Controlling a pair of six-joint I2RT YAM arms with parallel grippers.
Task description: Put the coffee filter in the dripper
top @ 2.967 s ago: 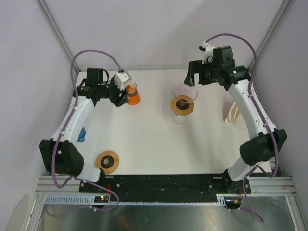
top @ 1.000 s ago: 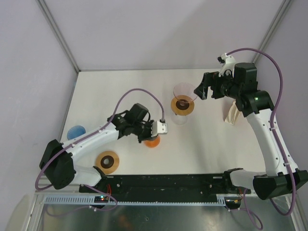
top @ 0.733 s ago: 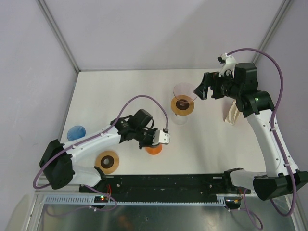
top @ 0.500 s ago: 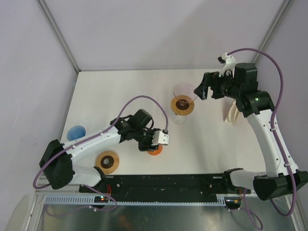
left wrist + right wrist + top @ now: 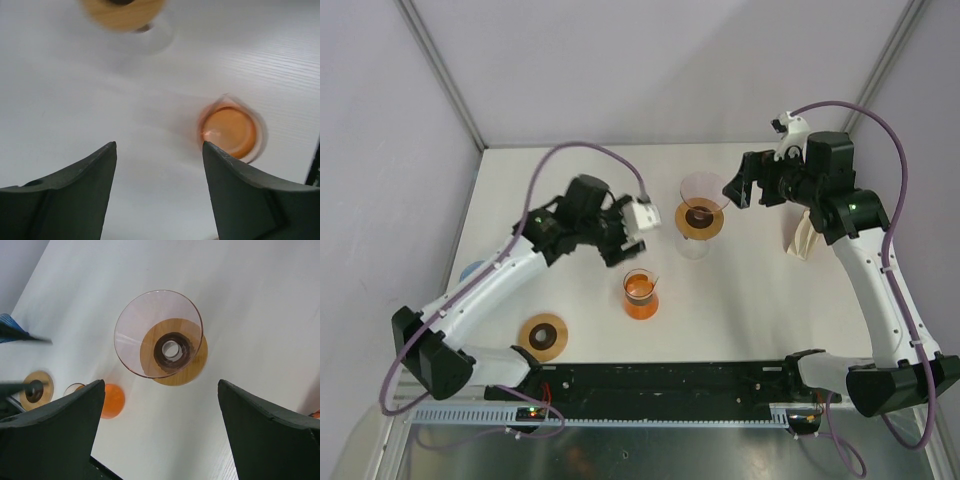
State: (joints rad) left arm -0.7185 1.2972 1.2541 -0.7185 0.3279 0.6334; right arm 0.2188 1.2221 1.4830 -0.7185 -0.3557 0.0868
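1. The right gripper (image 5: pixel 744 190) is open wide and holds nothing. It hangs just right of the dripper (image 5: pixel 701 203).
2. The left gripper (image 5: pixel 159 146) is open too, with nothing in it.
3. The coffee filter (image 5: pixel 802 240) lies on the right side of the table (image 5: pixel 750 300), apart from the dripper. I think it is best to pinch it softly by one edge, so it does not crumple.
4. The filter is pale cream paper, folded flat. The right arm hides part of it.
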